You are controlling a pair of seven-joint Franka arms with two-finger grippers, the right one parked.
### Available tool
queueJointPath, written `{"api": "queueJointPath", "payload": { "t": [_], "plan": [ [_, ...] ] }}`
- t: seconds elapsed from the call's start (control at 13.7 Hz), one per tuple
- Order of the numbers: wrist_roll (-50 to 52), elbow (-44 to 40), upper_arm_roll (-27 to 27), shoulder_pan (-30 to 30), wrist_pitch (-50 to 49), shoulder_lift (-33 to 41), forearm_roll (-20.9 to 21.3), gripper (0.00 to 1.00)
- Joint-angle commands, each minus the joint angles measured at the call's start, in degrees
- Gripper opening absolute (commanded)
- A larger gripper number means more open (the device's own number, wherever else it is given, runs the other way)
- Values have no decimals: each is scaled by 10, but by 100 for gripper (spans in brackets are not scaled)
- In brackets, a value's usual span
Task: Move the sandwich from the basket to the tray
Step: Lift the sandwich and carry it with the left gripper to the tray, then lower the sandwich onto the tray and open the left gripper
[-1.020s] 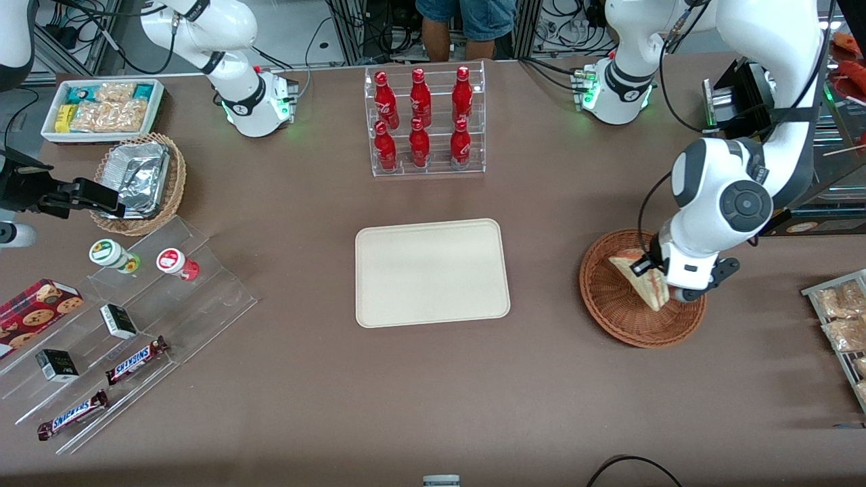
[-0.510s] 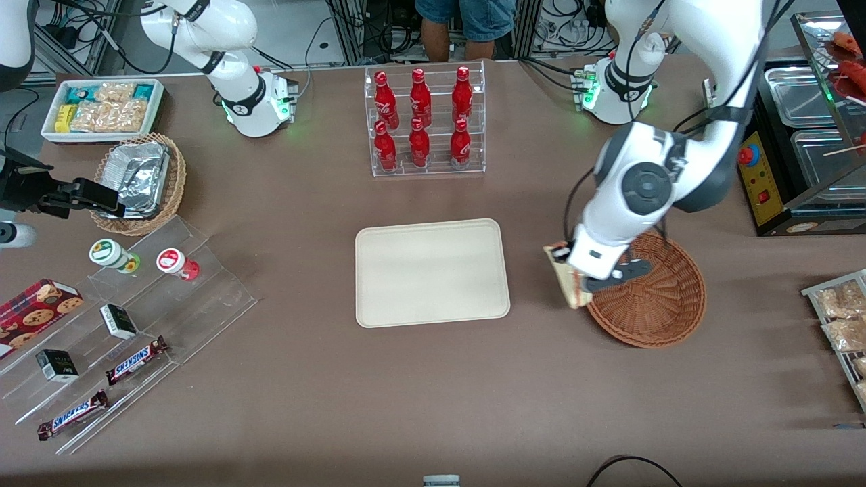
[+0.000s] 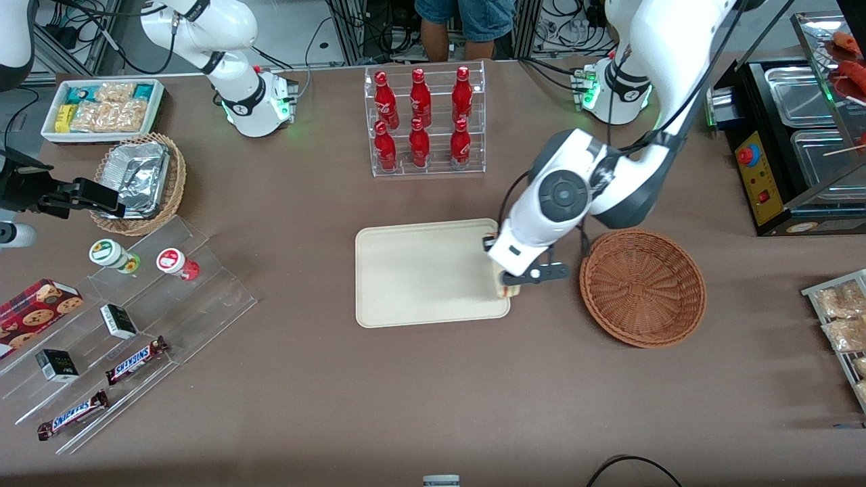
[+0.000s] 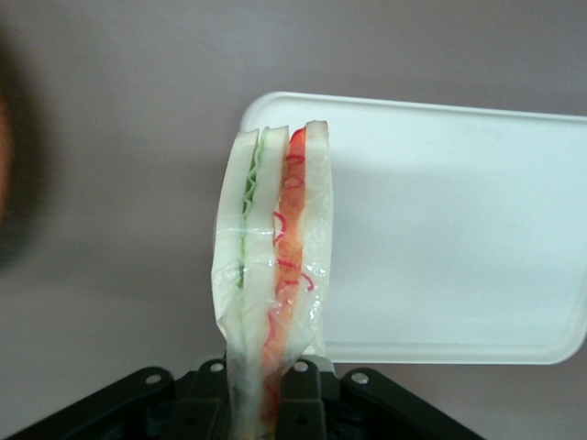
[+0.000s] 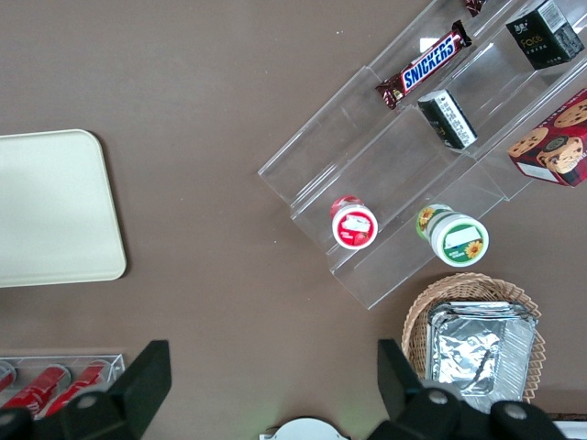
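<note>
Gripper (image 3: 509, 283) clamped on the sandwich (image 3: 506, 291), hanging over the edge of the tray (image 3: 426, 270) nearest the basket (image 3: 643, 287).

The wedge hangs from the fingers (image 4: 301, 403), pinched at one end, its cut edge toward the wrist camera: pale bread slices with a green layer, then orange and red, under a clear wrap. It sits above the tray's rim on the working arm's side, clear of the wicker basket.
</note>
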State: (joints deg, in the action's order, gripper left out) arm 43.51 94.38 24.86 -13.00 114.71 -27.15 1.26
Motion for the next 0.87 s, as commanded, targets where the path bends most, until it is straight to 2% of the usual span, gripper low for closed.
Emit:
{"api": "queueJointPath", "payload": {
  "t": [0.0,0.15,0.44,0.66,0.8],
  "plan": [
    [50,-88,5,-52,-20,-72,38,0],
    [78,-132,4,-83,-20,-110,51,0],
    [134,-200,4,-135,-21,-173,115,0],
    [157,-229,3,-153,-21,-207,157,0],
    [160,-242,1,-161,-22,-221,162,0]
  ]
}}
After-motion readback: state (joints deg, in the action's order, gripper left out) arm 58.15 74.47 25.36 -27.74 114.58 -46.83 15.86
